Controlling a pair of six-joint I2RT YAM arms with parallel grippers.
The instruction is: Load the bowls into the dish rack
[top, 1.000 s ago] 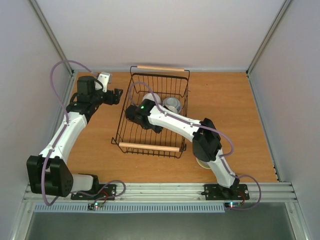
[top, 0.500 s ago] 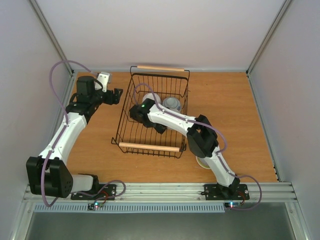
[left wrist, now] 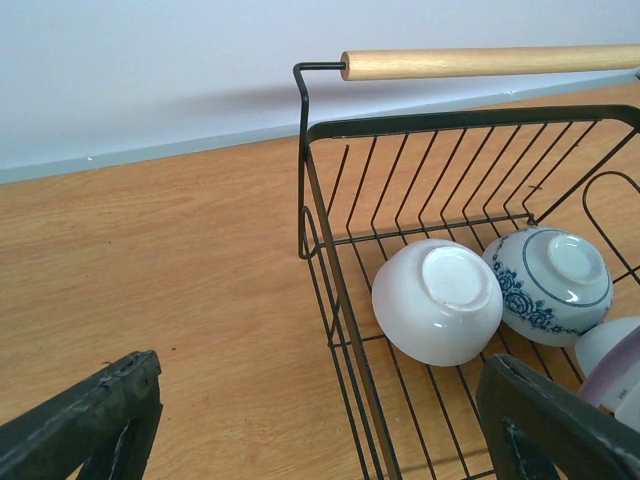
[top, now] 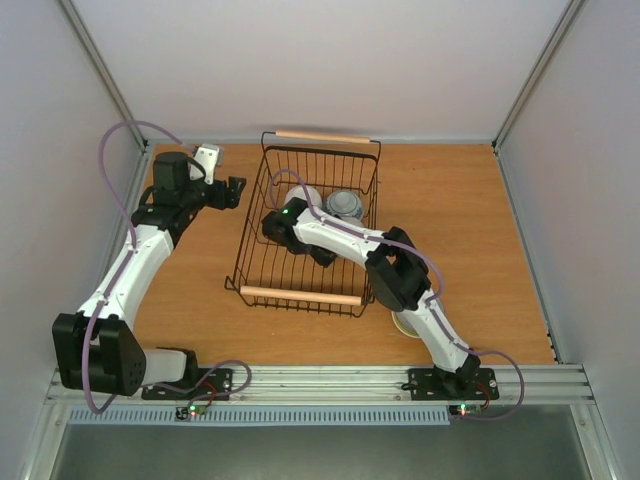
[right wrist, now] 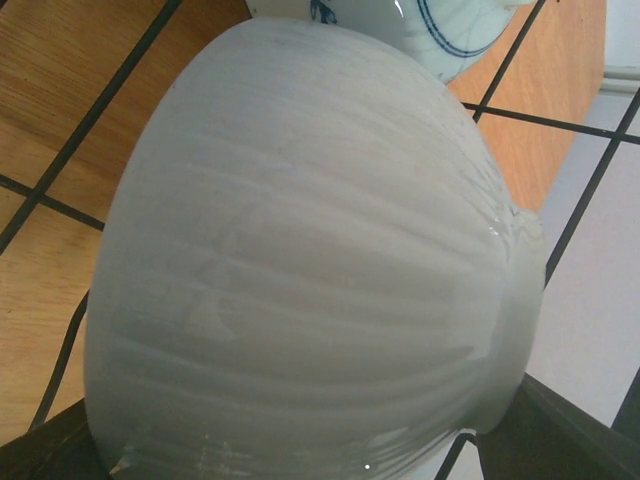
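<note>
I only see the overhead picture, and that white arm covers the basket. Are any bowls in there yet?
Observer: Yes. The left wrist camera shows a plain white bowl lying with its foot showing in the dish rack, a blue-patterned bowl beside it.
Visitor: Is the arm in the basket carrying anything?
Observer: The right wrist camera shows the right gripper with a ribbed white bowl filling the space between its fingers.
Visitor: And the other arm?
Observer: The left gripper is open, nothing between its fingers.

We see a white bowl (right wrist: 300, 260) filling the view (foot rightward), a patterned bowl (right wrist: 440, 25) beyond, rack (right wrist: 100, 103) wires behind.
</note>
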